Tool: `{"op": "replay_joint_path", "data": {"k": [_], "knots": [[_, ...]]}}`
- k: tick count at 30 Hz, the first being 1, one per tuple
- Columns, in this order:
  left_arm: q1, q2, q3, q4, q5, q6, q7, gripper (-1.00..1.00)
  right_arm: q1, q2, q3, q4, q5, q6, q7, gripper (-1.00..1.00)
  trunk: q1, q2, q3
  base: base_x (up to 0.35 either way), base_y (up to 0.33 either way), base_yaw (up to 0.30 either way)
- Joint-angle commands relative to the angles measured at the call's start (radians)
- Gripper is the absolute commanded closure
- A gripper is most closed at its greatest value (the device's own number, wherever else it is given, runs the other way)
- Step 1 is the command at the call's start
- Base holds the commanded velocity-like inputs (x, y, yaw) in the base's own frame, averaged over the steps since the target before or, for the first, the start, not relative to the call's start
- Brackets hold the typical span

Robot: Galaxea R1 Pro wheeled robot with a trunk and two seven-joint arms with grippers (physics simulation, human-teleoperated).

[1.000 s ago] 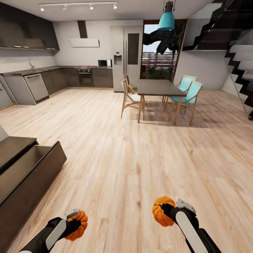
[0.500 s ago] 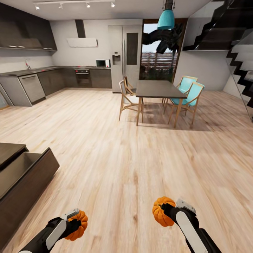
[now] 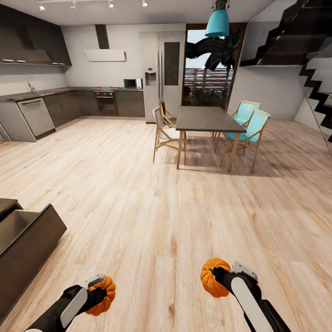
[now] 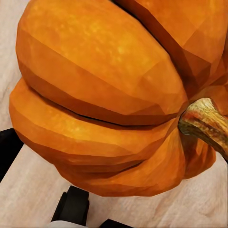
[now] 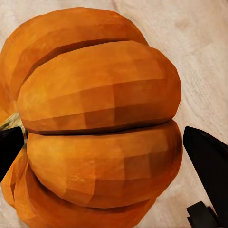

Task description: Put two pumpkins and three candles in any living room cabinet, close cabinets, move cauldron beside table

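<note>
Each claw grips a pumpkin: left claw (image 3: 99,295) clamps one pumpkin (image 3: 103,295), right claw (image 3: 216,276) the other pumpkin (image 3: 212,276), both low over the floor (image 3: 161,207). The open cabinet (image 3: 27,240) sits off left; a careless swing there could knock a pumpkin loose.

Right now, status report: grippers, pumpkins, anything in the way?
Left gripper shut on left pumpkin. Right gripper shut on right pumpkin. Open cabinet at left. Bare wood floor ahead.
</note>
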State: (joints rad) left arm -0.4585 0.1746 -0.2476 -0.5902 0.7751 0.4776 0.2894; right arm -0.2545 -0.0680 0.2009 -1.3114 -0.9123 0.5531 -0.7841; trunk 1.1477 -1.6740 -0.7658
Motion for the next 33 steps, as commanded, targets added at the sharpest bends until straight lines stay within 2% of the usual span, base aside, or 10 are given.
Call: {"op": "replay_joint_path", "data": {"k": [1, 25, 33], "knots": [[0.000, 0.000, 0.000, 0.000, -0.006, 0.000, 0.002, 1.00, 0.000, 0.000, 0.000, 0.000, 0.001, -0.001, 0.000, 1.00, 0.000, 0.000, 0.000, 0.331, -0.131, 0.000], [0.000, -0.006, 0.000, 0.000, -0.006, -0.001, 0.002, 1.00, 0.000, 0.000, 0.000, 0.001, 0.001, -0.001, 0.006, 1.00, 0.000, 0.000, 0.000, 0.327, -0.140, 0.001], [0.000, -0.006, 0.000, 0.000, -0.005, 0.000, 0.002, 1.00, 0.000, 0.000, 0.000, 0.003, 0.001, -0.002, 0.011, 1.00, 0.000, 0.000, 0.000, 0.299, -0.189, 0.091]]}}
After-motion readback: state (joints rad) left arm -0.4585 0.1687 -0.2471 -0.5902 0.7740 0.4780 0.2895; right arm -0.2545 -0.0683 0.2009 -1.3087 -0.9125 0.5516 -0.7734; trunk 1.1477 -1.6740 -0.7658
